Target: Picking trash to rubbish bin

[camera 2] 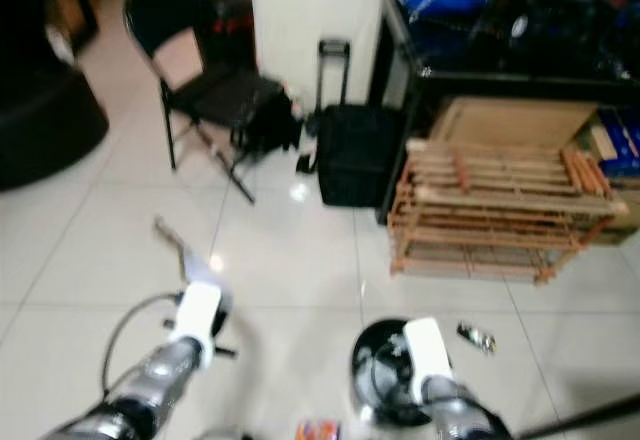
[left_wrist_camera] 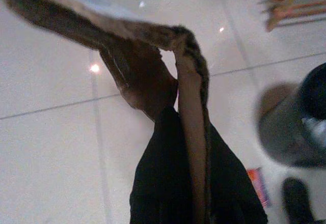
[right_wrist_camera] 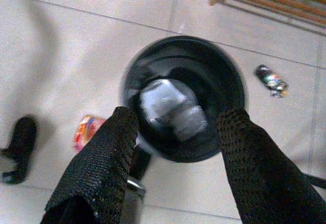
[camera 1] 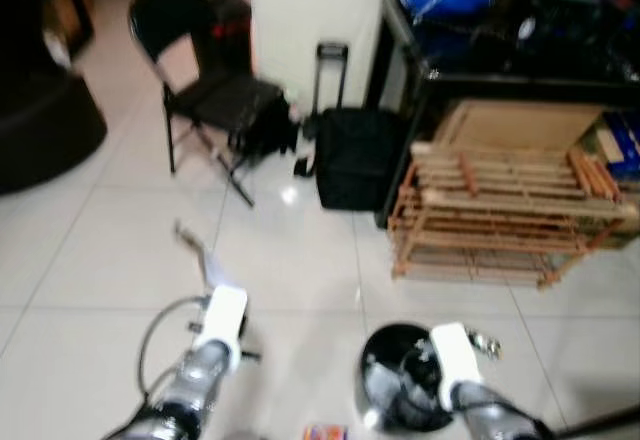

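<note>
The right gripper [right_wrist_camera: 175, 132] hangs over the bin [right_wrist_camera: 232, 89] with jaws wide apart and empty; crumpled trash [right_wrist_camera: 170, 107] lies inside, so that much looks done. The left gripper [left_wrist_camera: 168, 81] is clamped on a limp brown strip [left_wrist_camera: 191, 132], off to the bin's left. A wrapper [right_wrist_camera: 271, 80] and a packet [right_wrist_camera: 86, 130] remain on the floor beside the bin.

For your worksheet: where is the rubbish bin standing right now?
The black rubbish bin stands on the tiled floor on the robot's right, under the open right gripper, in front of the wooden rack.
</note>
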{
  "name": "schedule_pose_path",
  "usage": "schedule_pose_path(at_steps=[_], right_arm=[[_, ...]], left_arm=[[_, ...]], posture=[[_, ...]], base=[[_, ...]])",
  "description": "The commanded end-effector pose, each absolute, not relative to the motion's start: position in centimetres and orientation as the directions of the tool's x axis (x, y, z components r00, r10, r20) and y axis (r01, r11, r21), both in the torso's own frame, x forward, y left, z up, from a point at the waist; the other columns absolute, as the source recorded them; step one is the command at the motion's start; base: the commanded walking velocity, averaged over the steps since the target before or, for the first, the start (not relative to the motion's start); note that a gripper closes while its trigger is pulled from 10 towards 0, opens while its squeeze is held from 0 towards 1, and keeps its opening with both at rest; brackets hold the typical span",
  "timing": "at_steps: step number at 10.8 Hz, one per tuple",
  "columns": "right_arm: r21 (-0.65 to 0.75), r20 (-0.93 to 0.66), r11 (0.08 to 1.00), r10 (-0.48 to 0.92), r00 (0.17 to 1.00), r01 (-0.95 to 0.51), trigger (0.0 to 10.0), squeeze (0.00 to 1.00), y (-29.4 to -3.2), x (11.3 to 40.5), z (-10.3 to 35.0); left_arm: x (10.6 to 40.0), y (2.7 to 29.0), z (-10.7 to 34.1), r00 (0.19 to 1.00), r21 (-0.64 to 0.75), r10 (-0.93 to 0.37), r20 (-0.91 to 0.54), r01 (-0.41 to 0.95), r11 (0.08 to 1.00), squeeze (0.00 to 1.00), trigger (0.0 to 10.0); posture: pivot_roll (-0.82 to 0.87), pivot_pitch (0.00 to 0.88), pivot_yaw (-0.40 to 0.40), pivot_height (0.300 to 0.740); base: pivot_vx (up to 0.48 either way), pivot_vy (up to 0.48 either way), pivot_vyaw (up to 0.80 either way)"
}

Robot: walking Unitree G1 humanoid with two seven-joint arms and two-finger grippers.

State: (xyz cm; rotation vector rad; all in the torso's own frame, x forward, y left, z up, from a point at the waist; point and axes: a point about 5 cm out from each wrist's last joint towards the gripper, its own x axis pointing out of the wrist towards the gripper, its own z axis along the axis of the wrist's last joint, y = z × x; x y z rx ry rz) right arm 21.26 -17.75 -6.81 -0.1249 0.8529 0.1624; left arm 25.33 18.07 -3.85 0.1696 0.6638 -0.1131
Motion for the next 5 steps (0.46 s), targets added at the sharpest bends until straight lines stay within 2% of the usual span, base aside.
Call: schedule_pose_path(at_steps=[1, 5], right_arm=[[-0.043, -0.751, 0.983, 0.086, 0.655, -0.179, 10.0, 0.0, -17.98, 21.48, -6.65], [-0.04, -0.752, 0.982, 0.092, 0.652, -0.184, 10.0, 0.0, -17.83, 21.38, -6.72]], left_arm=[[25.35, 17.92, -3.84, 0.785, 0.123, -0.051, -0.618, 0.16, 0.979, 0.0, 10.0], [25.36, 17.94, -3.79, 0.789, 0.126, -0.052, -0.612, 0.162, 0.979, 0.0, 10.0]], posture=[[0.09, 0.035, -0.035, 0.74], [0.09, 0.028, -0.034, 0.74]], base=[[0.0, 0.0, 0.0], [0.0, 0.0, 0.0]])
